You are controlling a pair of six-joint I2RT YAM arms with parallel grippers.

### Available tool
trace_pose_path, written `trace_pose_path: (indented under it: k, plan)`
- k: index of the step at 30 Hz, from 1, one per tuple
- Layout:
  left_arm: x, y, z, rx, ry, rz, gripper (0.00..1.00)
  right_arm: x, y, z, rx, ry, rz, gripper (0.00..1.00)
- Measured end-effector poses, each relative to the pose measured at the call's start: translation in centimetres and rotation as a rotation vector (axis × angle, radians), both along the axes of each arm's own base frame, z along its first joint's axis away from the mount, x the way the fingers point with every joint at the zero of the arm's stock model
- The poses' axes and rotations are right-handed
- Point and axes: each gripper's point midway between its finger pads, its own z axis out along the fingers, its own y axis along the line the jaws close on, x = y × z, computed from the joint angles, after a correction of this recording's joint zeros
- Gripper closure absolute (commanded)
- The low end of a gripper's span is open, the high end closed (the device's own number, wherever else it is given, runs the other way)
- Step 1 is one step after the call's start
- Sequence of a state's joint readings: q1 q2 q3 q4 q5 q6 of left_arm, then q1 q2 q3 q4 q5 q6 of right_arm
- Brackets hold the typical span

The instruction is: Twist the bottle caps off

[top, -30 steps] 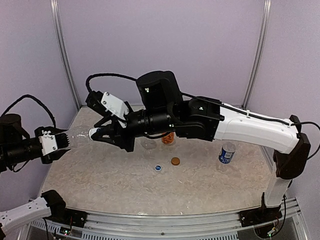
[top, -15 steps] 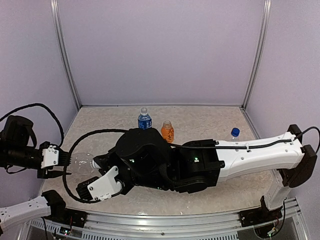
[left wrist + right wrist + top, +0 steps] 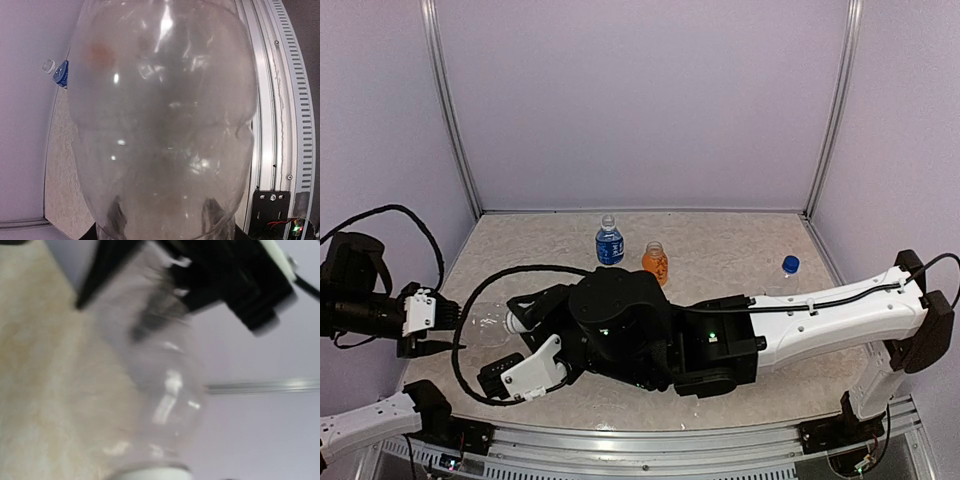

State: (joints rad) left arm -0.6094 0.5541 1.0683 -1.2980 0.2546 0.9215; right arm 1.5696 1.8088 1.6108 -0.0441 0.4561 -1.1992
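Note:
A clear bottle without a label (image 3: 483,323) lies level above the table's left side, and my left gripper (image 3: 432,318) is shut on its base. That bottle (image 3: 165,125) fills the left wrist view, with dark fingers (image 3: 116,220) showing through it on both sides. My right gripper (image 3: 525,325) is at the bottle's white cap (image 3: 513,321). The right wrist view shows the bottle (image 3: 160,390) and the cap (image 3: 150,473) at the bottom edge, blurred, with none of its own fingers, so how its jaws stand is unclear. The left gripper (image 3: 235,280) shows behind the bottle.
A blue-labelled bottle (image 3: 609,241) and a short orange bottle (image 3: 655,262) stand at the back centre. A bottle with a blue cap (image 3: 790,265) peeks out behind the right arm (image 3: 800,320), which stretches low across the table's middle. The rail (image 3: 272,100) runs along the near edge.
The right arm came down a little and its wrist rolled over at the cap. The left gripper kept the bottle, shifting it slightly nearer.

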Motion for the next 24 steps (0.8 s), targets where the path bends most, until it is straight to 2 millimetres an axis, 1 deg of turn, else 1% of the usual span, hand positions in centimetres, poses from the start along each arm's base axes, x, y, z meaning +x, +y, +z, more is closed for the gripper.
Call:
trace_pose_path:
  k: [1,2,5,7,8,11,12,13,14,15,16,19,21,22,23,24]
  plan:
    - [-0.1,-0.2,0.2,-0.016,0.001,-0.01,0.7,0.3,0.0,0.4,0.02,0.006,-0.01,0.23]
    - [-0.3,-0.5,0.4,-0.032,0.003,-0.018,0.7,0.7,0.0,1.0,0.048,0.005,-0.023,0.18]
    - [-0.3,-0.7,0.8,-0.061,-0.003,-0.019,0.7,1.3,0.0,2.1,0.105,0.029,-0.049,0.1]
    - [0.1,-0.8,1.2,-0.076,-0.024,-0.007,0.7,1.7,-0.2,2.4,0.131,0.059,-0.063,0.05]
    - [0.6,-0.9,1.3,-0.082,-0.044,0.009,0.7,1.7,-0.2,2.5,0.143,0.08,-0.066,0.01]
    - [2.9,-0.9,1.6,-0.087,-0.132,0.072,0.69,1.9,-0.3,2.9,0.189,0.206,-0.058,0.01]
    - [3.6,-0.8,1.6,-0.086,-0.161,0.091,0.69,1.8,-0.2,3.2,0.207,0.269,-0.044,0.01]
    - [4.8,-0.7,1.7,-0.082,-0.214,0.123,0.69,2.0,-0.2,3.6,0.23,0.346,-0.032,0.01]
    - [5.6,-0.6,1.8,-0.075,-0.247,0.141,0.69,2.5,-0.2,4.1,0.257,0.431,-0.018,0.01]
    - [6.7,-0.4,2.0,-0.068,-0.303,0.174,0.69,3.0,-0.2,4.5,0.286,0.511,-0.01,0.01]
    - [7.6,-0.2,2.1,-0.058,-0.346,0.196,0.69,4.1,-0.4,5.0,0.323,0.607,-0.01,0.01]
    - [9.7,0.4,2.7,-0.026,-0.462,0.253,0.69,8.2,-1.4,6.3,0.436,0.879,-0.044,0.07]
    - [10.6,0.7,3.5,-0.011,-0.533,0.279,0.69,10.9,-2.2,7.1,0.514,1.05,-0.071,0.11]
    - [10.8,0.8,3.9,-0.008,-0.558,0.287,0.69,11.0,-2.2,7.5,0.539,1.131,-0.066,0.13]
    - [11.0,1.0,4.4,-0.005,-0.587,0.295,0.69,12.7,-2.8,7.8,0.575,1.202,-0.082,0.13]
    - [11.2,1.1,4.8,-0.004,-0.614,0.301,0.69,13.1,-2.9,7.9,0.595,1.275,-0.083,0.14]
